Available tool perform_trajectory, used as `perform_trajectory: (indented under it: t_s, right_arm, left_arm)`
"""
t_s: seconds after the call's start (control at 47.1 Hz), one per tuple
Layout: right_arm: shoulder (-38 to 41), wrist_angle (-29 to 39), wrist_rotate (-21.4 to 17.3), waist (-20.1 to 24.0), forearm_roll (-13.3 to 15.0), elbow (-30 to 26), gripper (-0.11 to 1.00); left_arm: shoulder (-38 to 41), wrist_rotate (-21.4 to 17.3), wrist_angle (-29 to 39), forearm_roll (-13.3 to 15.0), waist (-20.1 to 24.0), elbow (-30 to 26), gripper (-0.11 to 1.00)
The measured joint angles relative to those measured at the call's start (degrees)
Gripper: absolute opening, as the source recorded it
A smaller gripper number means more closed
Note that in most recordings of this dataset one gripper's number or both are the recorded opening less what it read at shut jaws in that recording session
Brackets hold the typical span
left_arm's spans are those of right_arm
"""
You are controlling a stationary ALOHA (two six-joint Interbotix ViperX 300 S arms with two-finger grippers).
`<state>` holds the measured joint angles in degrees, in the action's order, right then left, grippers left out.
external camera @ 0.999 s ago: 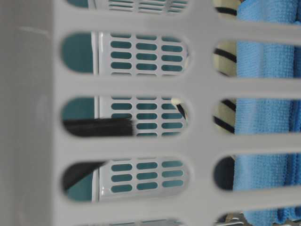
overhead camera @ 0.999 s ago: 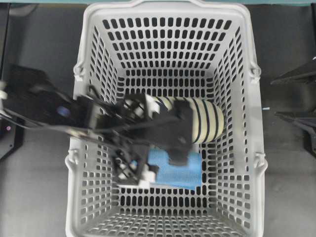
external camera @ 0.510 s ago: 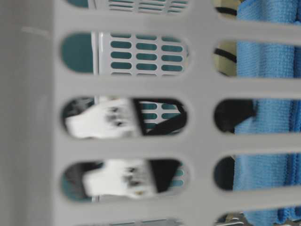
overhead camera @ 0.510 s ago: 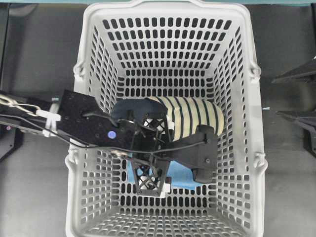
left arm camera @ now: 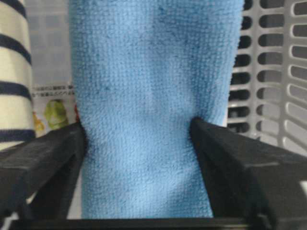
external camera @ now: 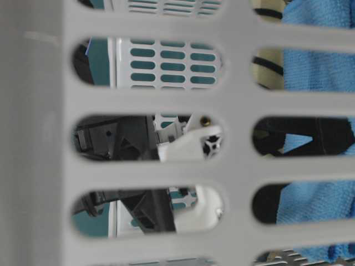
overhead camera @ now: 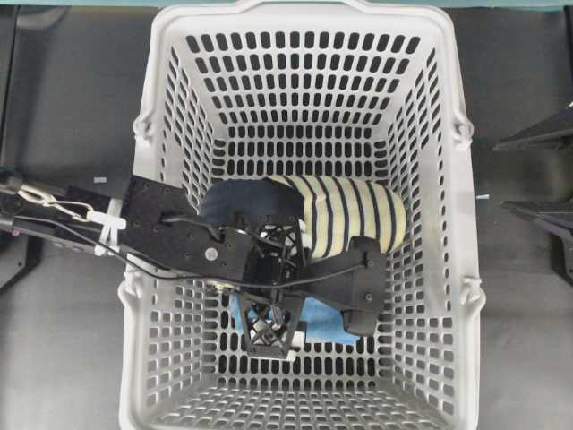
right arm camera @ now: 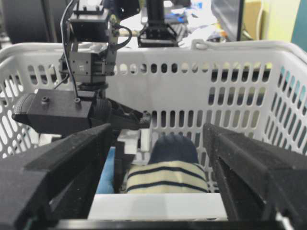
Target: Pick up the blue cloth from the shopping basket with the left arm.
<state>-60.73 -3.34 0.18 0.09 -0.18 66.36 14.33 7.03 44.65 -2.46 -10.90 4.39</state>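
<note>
Pincer work belongs to the left arm (overhead camera: 170,237), which reaches into the shopping basket (overhead camera: 161,98) from nine o'clock in the overhead view. Its left pincer (left arm camera: 139,143) is down at the basket floor, and the wrist view shows both black fingers (left arm camera: 45,158) pressed against the two sides of the blue cloth (left arm camera: 153,96); the pile bulges above the contact, so the pincer is narrowed onto the cloth and appears to have hold of it.

Overhead, the blue cloth (overhead camera: 324,321) shows only as a patch past the arm, at about six o'clock from the striped slipper (overhead camera: 345,215), which lies just beside it, too close to tell whether they touch. At bench level the cloth (external camera: 316,72) stands against the slotted wall, with black and white pincer parts behind the openings.

The right pincer (right arm camera: 158,158) hovers outside the basket's rim with its fingers spread wide, holding nothing; the basket sits on the dark bench (overhead camera: 72,98).

The step in hand is judged to be the closing of the grasp, with the lift not yet made. The next move calls for a straight rise, keeping the squeeze firm so the soft cloth does not slip out. It should clear the slipper and the basket walls. A printed label (left arm camera: 53,112) lies beneath the cloth.
</note>
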Motion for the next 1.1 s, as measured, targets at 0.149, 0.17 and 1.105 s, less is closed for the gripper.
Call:
perform_trajectory:
  t_s: [0.149, 0.17, 1.105]
  right_arm:
    - [-0.09, 0.0, -0.09, 0.0, 0.0, 0.0, 0.74]
    - [-0.09, 0.0, -0.09, 0.0, 0.0, 0.0, 0.74]
    - [-1.67, 0.0, -0.35, 0.0, -0.18, 0.09, 0.73]
  left_arm:
    - [-0.18, -0.35, 0.18, 0.09, -0.09, -0.18, 0.31]
    - [-0.26, -0.35, 0.18, 0.0, -0.18, -0.18, 0.26]
    - [-10.2, -1.14, 23.03, 0.0, 1.14, -24.52, 0.12]
